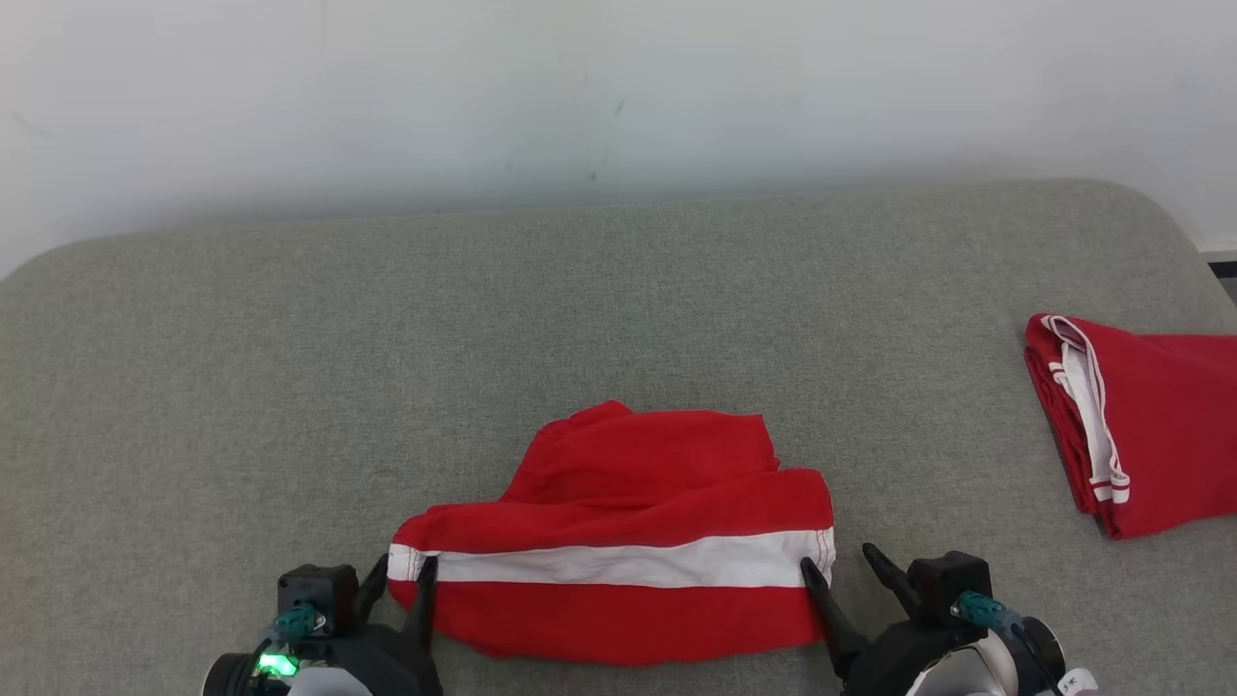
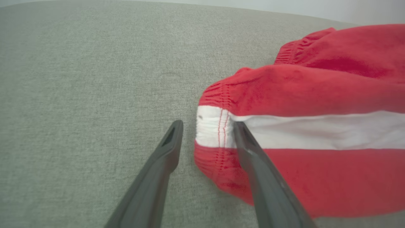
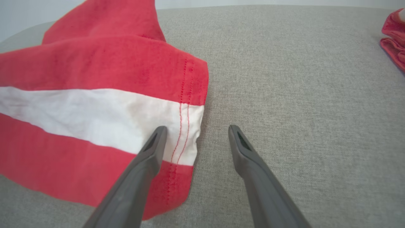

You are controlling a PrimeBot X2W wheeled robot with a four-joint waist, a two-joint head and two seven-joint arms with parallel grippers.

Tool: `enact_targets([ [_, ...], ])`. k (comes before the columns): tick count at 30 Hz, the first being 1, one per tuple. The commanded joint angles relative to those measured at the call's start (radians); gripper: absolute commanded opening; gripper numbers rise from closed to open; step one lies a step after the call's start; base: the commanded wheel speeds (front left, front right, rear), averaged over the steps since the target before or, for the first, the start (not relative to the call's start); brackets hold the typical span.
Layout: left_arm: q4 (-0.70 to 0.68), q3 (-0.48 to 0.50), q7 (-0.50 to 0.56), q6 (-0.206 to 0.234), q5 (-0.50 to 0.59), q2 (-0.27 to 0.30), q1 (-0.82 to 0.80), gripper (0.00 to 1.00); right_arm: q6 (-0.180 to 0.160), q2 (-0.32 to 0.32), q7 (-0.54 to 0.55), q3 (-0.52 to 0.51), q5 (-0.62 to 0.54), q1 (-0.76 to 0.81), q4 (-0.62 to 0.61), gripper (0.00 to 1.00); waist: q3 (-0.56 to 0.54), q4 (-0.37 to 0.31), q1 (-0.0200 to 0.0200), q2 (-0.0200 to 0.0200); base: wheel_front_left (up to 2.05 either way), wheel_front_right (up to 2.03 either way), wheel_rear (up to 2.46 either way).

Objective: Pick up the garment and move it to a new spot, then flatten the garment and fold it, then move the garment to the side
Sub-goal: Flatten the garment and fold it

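Left gripper and right gripper seemingly straddle the garment's opposite ends.

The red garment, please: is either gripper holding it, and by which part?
Nothing is held: left gripper and right gripper stand open, straddling the garment at its ends.

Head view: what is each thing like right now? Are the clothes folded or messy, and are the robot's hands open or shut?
Striped red garment: lying folded over, top part rumpled, not gripped.
Other red garment: folded, lying off to the right.
Left gripper: open, one finger over the striped garment's left end, one beside it.
Right gripper: open, one finger over its right end, one beside it.
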Motion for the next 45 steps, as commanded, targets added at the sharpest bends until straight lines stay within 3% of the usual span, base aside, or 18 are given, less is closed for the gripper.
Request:
enact_targets([
  [1, 0.009, -0.003, -0.007, -0.005, -0.016, 0.005, -0.012, 0.00, -0.002, -0.006, -0.004, 0.006, 0.009, -0.009, 0.010, 1.00, 0.001, -0.001, -0.0001, -0.0001, 0.00, 0.00, 0.00],
  [15, 0.062, -0.021, -0.049, -0.014, -0.040, 0.011, -0.049, 0.00, -0.002, -0.012, 0.001, 0.139, 0.121, -0.066, 0.049, 1.00, 0.028, 0.010, -0.0001, -0.0001, 0.00, 0.00, 0.00],
  [27, 0.087, -0.038, -0.070, -0.021, -0.057, 0.015, -0.067, 0.00, -0.002, -0.062, -0.008, 0.272, 0.229, -0.055, 0.015, 1.00, 0.021, 0.013, -0.0001, -0.0001, 0.00, 0.00, 0.00],
  [39, 0.098, -0.047, -0.082, -0.020, -0.075, 0.021, -0.068, 0.00, -0.002, -0.109, 0.004, 0.329, 0.262, -0.011, -0.087, 1.00, 0.013, 0.005, -0.0001, -0.0001, 0.00, 0.00, 0.00],
  [45, 0.094, -0.052, -0.086, -0.015, -0.079, 0.022, -0.068, 0.00, -0.002, -0.112, 0.034, 0.339, 0.244, -0.042, -0.080, 1.00, 0.016, 0.000, -0.0001, -0.0001, 0.00, 0.00, 0.00],
])
